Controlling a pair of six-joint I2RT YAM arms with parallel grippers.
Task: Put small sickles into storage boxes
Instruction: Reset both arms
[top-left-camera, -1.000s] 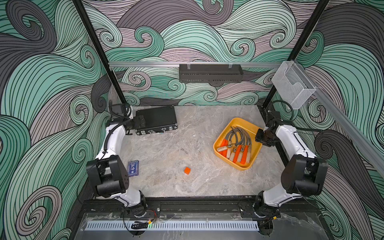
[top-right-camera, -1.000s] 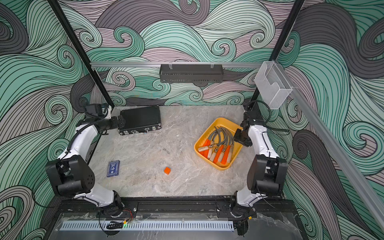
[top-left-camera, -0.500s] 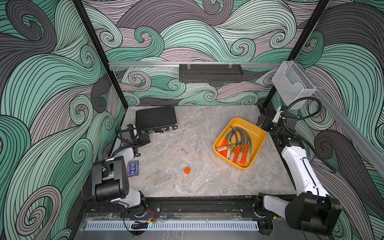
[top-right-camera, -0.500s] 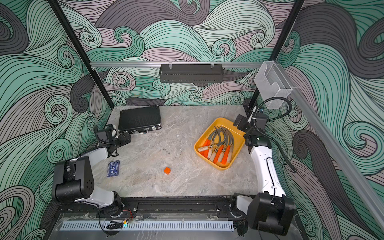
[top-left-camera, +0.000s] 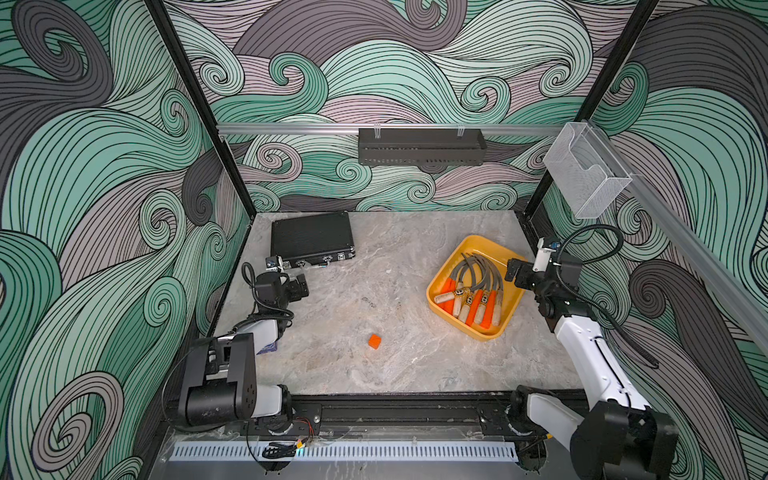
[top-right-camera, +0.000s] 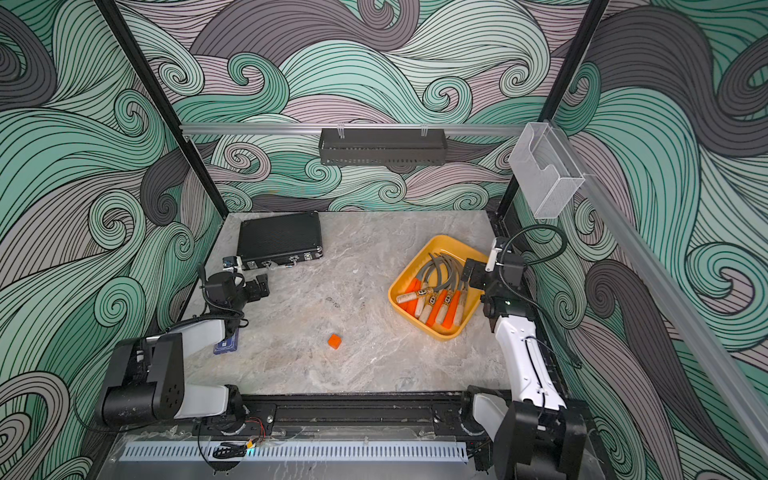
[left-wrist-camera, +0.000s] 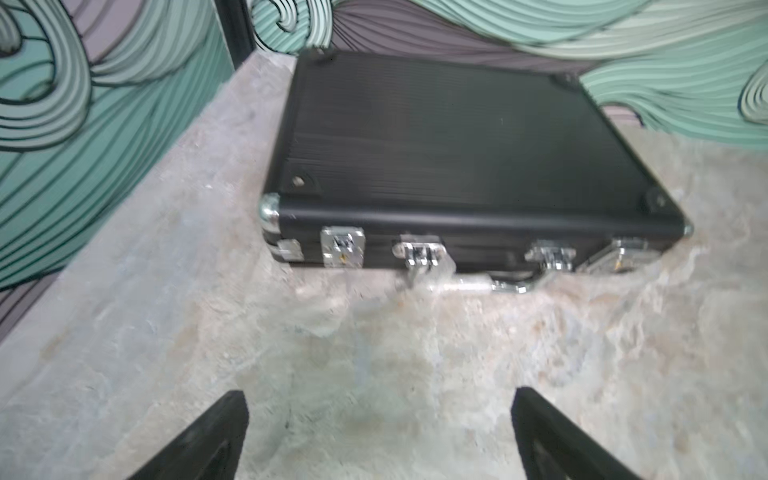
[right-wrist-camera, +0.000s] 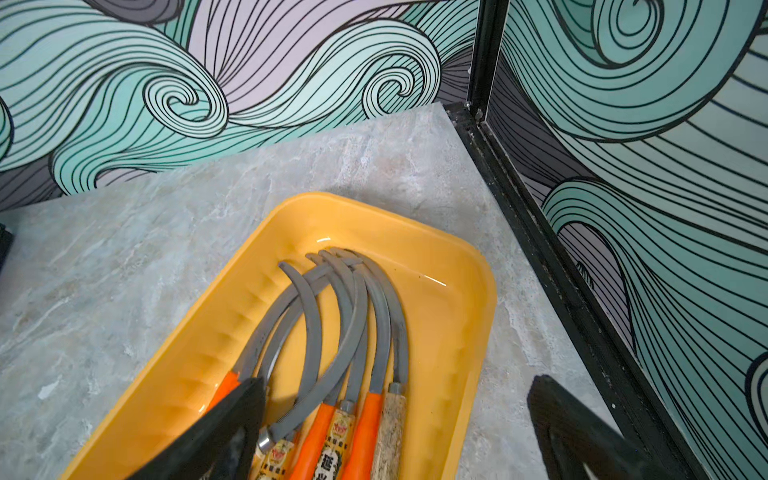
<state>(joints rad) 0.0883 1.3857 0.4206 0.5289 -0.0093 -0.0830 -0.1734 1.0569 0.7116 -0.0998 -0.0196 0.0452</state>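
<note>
The yellow storage box (top-left-camera: 482, 246) (top-right-camera: 441, 243) (right-wrist-camera: 436, 257) lies at the table's right, in both top views. Several small sickles (top-left-camera: 478, 272) (top-right-camera: 441, 272) (right-wrist-camera: 345, 316) lie in it side by side, with grey curved blades and orange or pale labelled handles. My right gripper (top-left-camera: 517, 276) (top-right-camera: 473, 274) (right-wrist-camera: 395, 384) hangs open above the box's right edge; one finger is over the handles, the other over bare table, and nothing is between them. My left gripper (top-left-camera: 297, 286) (top-right-camera: 259, 286) (left-wrist-camera: 380, 397) is open and empty at the left, in front of the black case.
A black ribbed latched case (top-left-camera: 311, 239) (left-wrist-camera: 457, 137) lies shut at the back left. A small orange cube (top-left-camera: 374, 341) sits mid-table near the front. A blue card (top-right-camera: 226, 345) lies under the left arm. A clear bin (top-left-camera: 586, 174) and a black shelf (top-left-camera: 419, 145) hang on the walls.
My left gripper has drawn back from the case's left end toward the front. The right arm has unfolded and stretched out, and its gripper still hangs by the box's right edge.
</note>
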